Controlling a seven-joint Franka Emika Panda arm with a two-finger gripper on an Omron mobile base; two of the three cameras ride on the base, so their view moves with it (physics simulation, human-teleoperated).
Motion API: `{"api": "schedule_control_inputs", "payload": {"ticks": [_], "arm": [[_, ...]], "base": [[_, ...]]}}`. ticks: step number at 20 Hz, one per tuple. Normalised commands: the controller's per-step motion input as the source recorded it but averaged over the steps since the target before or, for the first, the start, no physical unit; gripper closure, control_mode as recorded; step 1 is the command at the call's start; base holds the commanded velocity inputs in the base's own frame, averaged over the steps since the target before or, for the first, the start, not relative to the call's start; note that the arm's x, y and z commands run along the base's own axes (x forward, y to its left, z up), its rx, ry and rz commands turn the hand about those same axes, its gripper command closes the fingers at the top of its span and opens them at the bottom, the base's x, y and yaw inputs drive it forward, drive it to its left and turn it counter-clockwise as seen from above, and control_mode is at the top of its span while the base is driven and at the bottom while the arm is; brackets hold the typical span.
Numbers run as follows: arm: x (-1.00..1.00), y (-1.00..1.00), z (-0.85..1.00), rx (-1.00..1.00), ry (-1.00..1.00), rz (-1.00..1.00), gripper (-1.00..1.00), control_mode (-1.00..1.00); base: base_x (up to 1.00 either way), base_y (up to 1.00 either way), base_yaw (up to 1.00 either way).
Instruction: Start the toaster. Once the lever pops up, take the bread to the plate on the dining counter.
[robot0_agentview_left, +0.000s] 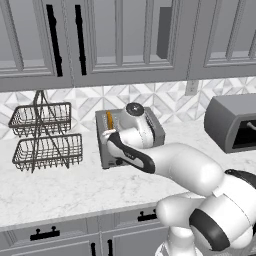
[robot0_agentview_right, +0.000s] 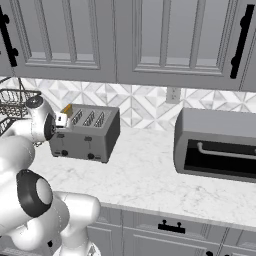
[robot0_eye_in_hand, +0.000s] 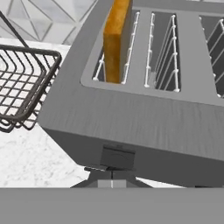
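Observation:
The toaster stands on the kitchen worktop, also seen as toaster and toaster. One slice of bread stands upright in its leftmost slot, poking out of the top, bread, bread. My gripper is shut and holds nothing. Its tips sit right at the left slider lever on the toaster's front. Whether they touch it I cannot tell. In the right base view the gripper is at the toaster's front left corner. The plate and the dining counter are out of view.
A two-tier wire basket stands close to the left of the toaster, basket. A larger dark-grey appliance with a black opening sits to the right. Grey wall cabinets hang overhead. Bare marble worktop lies in front.

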Motion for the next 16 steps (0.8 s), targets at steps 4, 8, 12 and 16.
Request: {"api": "schedule_control_inputs", "payload": {"ticks": [4,8,12,16], "arm": [[0.06,-0.02,-0.07,0.0,0.0,0.0,1.0,-1.0],[0.05,0.0,-0.1,0.0,0.0,0.0,1.0,-1.0],[0.11,0.0,-0.21,0.0,0.0,0.0,1.0,-1.0],[0.1,0.0,-0.17,0.0,0.0,0.0,1.0,-1.0]], "base": [[0.0,0.0,0.0],[0.0,0.0,0.0],[0.0,0.0,0.0],[0.0,0.0,0.0]]}}
